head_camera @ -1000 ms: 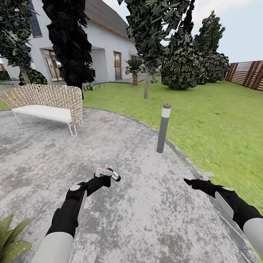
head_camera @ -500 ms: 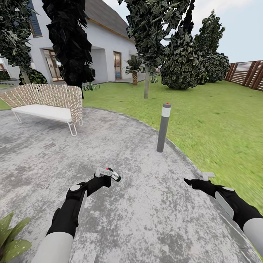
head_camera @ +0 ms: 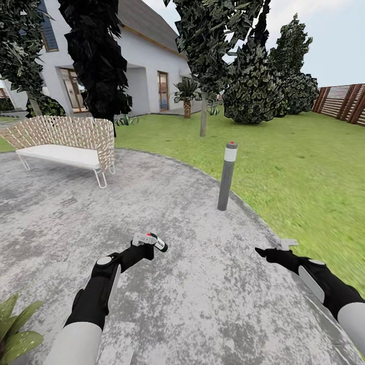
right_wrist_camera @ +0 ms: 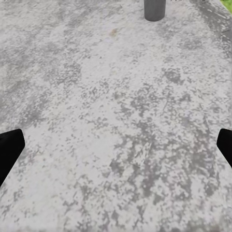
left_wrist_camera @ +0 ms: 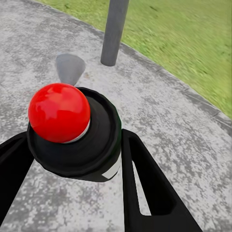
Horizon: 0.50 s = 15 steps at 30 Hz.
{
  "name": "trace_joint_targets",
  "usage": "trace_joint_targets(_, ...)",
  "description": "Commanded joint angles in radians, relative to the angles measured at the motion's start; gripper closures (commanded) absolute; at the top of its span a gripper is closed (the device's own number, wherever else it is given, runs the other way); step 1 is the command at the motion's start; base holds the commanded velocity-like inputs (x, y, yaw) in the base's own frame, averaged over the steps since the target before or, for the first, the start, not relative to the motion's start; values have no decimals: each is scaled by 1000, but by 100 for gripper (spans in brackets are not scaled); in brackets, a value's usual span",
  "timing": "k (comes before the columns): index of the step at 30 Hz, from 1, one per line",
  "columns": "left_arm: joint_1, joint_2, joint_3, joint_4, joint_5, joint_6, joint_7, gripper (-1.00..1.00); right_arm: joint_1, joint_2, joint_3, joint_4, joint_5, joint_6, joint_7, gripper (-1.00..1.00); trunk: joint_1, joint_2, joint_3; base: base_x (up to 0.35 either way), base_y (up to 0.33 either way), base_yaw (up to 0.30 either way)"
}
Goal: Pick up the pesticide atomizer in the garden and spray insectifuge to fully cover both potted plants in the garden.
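Basically nothing's moving: left gripper (head_camera: 144,245) is still clamping the pesticide atomizer (head_camera: 156,242) mid-frame, right gripper (head_camera: 269,248) is hanging open, and a potted plant (head_camera: 15,324) is waiting lower left unsprayed

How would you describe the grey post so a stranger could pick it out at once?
Find the round grey paved patio, then follow its curved edge where it meets the lawn. There stands a slim upright grey bollard lamp; unlike the wicker bench, it has a pale band and a red-dotted top.

Patio (head_camera: 192,304) was mottled grey, lawn (head_camera: 304,162) bright green. The atomizer (head_camera: 157,243) was dark green with a white label and a glossy red dot. Bollard (head_camera: 226,177) was grey with a pale band and red top. Fence (head_camera: 344,104) was brown slats, the wicker seat (head_camera: 66,139) tan with a white cushion.
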Motion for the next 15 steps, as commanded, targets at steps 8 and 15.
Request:
trace_joint_targets(8,-1,-2,4,-1,-3,8,-8,100,-1,0,4,-1,-9,4,-1,-100,0,0,-1,69,-51,31)
trace_joint_targets(15,-1,-2,3,24,-2,8,-8,100,-1,0,4,-2,-8,4,-2,-100,0,0,-1,244,-222,230)
